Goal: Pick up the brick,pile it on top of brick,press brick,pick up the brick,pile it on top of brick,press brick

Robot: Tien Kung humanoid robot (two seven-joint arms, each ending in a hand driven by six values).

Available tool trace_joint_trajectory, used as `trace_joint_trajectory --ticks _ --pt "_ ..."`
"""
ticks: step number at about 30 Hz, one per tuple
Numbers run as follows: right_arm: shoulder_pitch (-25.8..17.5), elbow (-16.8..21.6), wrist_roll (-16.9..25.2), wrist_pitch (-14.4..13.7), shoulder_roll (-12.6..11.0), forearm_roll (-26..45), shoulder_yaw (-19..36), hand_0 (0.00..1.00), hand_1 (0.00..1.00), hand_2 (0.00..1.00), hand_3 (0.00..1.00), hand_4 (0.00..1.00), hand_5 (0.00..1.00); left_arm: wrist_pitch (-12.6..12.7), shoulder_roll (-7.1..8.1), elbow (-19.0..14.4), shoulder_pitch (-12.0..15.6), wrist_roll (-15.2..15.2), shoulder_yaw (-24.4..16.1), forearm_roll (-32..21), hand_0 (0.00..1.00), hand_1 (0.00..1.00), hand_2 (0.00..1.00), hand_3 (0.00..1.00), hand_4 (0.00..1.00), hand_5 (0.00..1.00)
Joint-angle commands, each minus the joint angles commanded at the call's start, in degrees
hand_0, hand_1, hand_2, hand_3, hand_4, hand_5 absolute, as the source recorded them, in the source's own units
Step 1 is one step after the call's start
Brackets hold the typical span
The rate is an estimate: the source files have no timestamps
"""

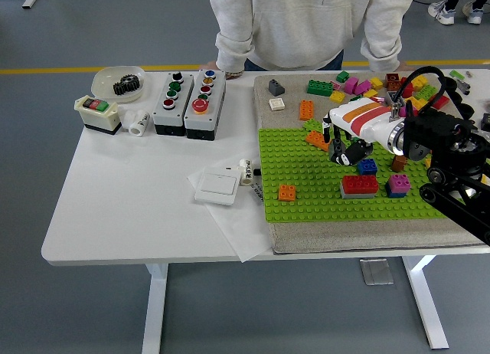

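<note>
A red brick [360, 185] sits stacked on a grey one on the green baseplate [306, 178]. Just behind it lies a small blue brick [368, 167], and to its right a magenta brick on a blue one [399, 184]. My right hand [347, 150], white with orange stripes, hovers above the plate behind the red brick, near an orange brick [315, 138]. Its dark fingers [338, 152] hang down loosely and hold nothing. A lone orange brick [287, 191] sits at the plate's front left. My left arm is out of view.
Several loose bricks [360, 90] lie on the grey mat behind the plate. Button boxes [189, 95], a white switch [219, 187], paper and a bowl with a gear [118, 83] occupy the table's left. A person stands at the far edge, hands [230, 69] resting on it.
</note>
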Motion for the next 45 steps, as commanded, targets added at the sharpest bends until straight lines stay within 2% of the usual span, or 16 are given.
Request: trace_joint_trajectory --ticks 9,10,22,26,37,45 --pt "0.23 2.11 1.13 1.73 -3.78 0.42 -2.67 0.307 0.389 0.442 0.523 0.818 0.002 0.05 -0.03 0.02 -0.12 -0.11 0.24 -0.41 0.768 0.786 0.782 0.677 0.766 0.634" --pt "0.21 2.12 1.15 1.76 -3.87 0.4 -2.7 0.307 0.389 0.442 0.523 0.818 0.002 0.05 -0.03 0.02 -0.12 -0.11 0.25 -0.43 0.768 0.786 0.782 0.677 0.766 0.634" --pt "-1.77 3.16 2.08 1.27 -11.08 -1.23 -3.49 0.3 0.387 0.442 0.523 0.82 0.004 0.12 -0.17 0.06 0.0 -0.06 -0.14 -0.04 0.769 0.788 0.783 0.678 0.766 0.635" --pt "-1.68 2.62 2.44 0.9 -12.43 -1.53 -3.93 0.299 0.387 0.442 0.523 0.821 0.009 0.11 -0.22 0.06 0.08 0.05 -0.53 0.47 0.769 0.788 0.783 0.678 0.767 0.637" --pt "-1.41 1.14 5.17 0.93 -14.52 0.07 -4.18 0.298 0.388 0.442 0.523 0.821 0.014 0.13 -0.32 0.08 0.12 0.07 -1.08 1.12 0.768 0.789 0.783 0.679 0.766 0.637" --pt "-1.76 2.31 7.07 0.92 -14.36 1.51 -2.56 0.304 0.388 0.444 0.524 0.821 0.015 0.06 -0.39 0.05 -0.11 0.22 -1.22 1.49 0.767 0.79 0.785 0.679 0.766 0.64"
